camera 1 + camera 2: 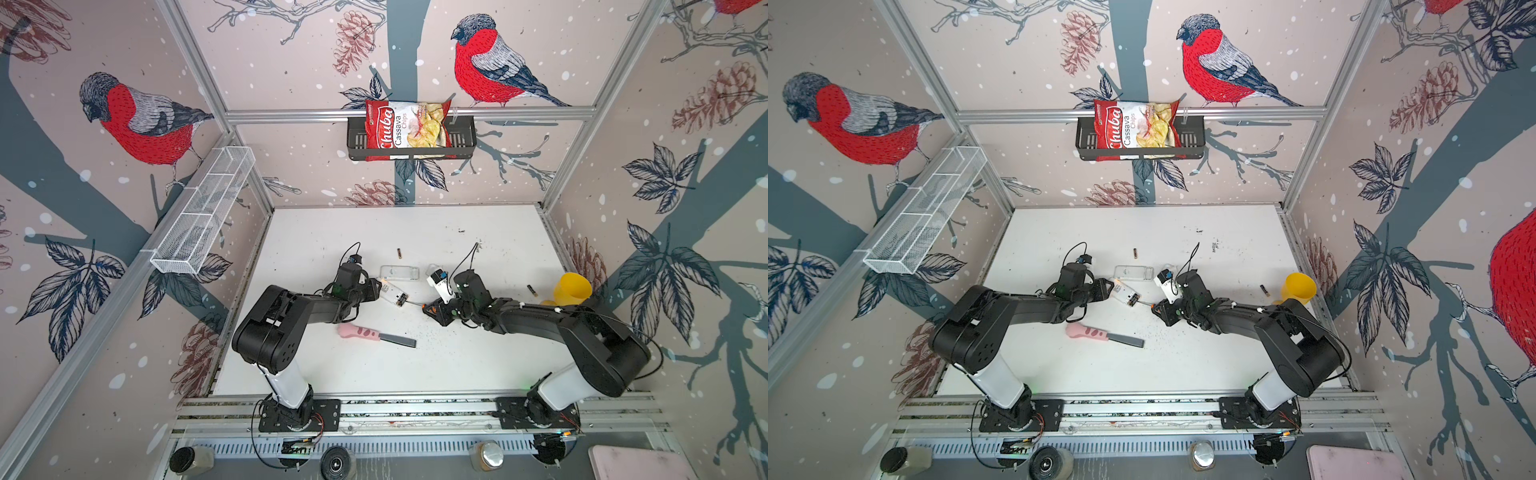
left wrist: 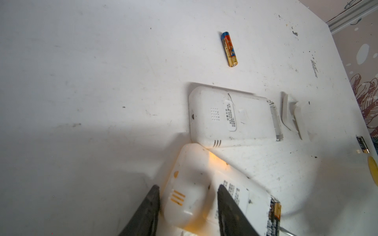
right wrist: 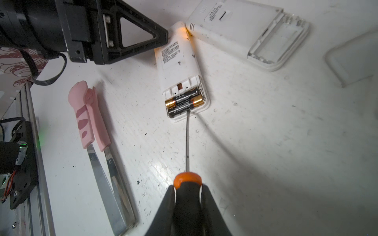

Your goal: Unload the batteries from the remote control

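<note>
Batteries (image 3: 184, 101), two slim black-and-gold cells, lie side by side in the open bay of a white remote control (image 1: 392, 294) near the centre of both top views. We see the right gripper (image 3: 188, 191) clamped on the orange-and-black handle of a screwdriver (image 3: 187, 143), whose tip meets the outer cell. The left gripper (image 2: 188, 189) straddles the remote's opposite end; we cannot tell whether it pinches. We judge the cells light, rigid, smooth and apt to roll, so they are best levered up at one end, then pinched across the middle.
</note>
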You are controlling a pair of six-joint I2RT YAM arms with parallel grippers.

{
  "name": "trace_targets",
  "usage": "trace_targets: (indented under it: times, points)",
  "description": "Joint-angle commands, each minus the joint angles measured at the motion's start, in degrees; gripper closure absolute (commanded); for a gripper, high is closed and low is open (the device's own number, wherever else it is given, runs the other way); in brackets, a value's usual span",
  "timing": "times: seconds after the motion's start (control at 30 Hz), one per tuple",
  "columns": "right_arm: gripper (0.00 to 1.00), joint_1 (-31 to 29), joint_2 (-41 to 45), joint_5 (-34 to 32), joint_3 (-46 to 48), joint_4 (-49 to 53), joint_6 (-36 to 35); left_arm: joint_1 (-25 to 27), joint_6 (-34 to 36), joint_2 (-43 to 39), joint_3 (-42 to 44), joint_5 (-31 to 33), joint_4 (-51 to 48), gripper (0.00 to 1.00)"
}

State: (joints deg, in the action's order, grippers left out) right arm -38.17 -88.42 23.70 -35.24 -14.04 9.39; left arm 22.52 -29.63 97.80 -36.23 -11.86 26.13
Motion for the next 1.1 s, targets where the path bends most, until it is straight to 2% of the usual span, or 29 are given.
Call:
trace_targets:
  times: [0.0,0.13,0.33,0.47,0.67,0.87,0.97,1.07]
  points:
    - [1.0,-0.07,1.18,-0.85,-0.81,-1.13,0.37,-0.01,-0.43,-0.37,0.53,-3.36,-3.9,0.54]
    - [1.0,-0.1,2.63,-1.78,-2.04,1.86,-0.22,0.06,-0.49,-1.48,0.56,-3.23,-4.26,0.51]
    - [1.0,1.1,5.46,-0.98,-1.86,2.58,0.27,0.0,-1.41,-6.3,2.79,-0.16,-3.74,0.3]
    - [1.0,3.21,7.52,5.18,-0.37,-1.16,1.35,-0.04,-2.7,-11.69,6.01,1.51,-1.07,0.19]
    - [1.0,5.12,11.18,17.49,1.97,-10.65,3.75,-0.55,-4.84,-23.8,12.11,5.27,2.81,0.14]
    - [1.0,5.93,12.4,25.4,1.24,-14.38,4.5,-0.6,-4.58,-34.89,18.03,11.49,6.0,0.06]
    - [1.0,5.92,12.64,27.58,1.01,-14.74,4.0,-0.59,-4.49,-36.49,19.2,11.79,6.8,0.04]
    - [1.0,5.75,13.78,27.0,1.3,-13.54,2.59,-0.61,-3.51,-34.9,17.89,10.6,5.81,0.04]
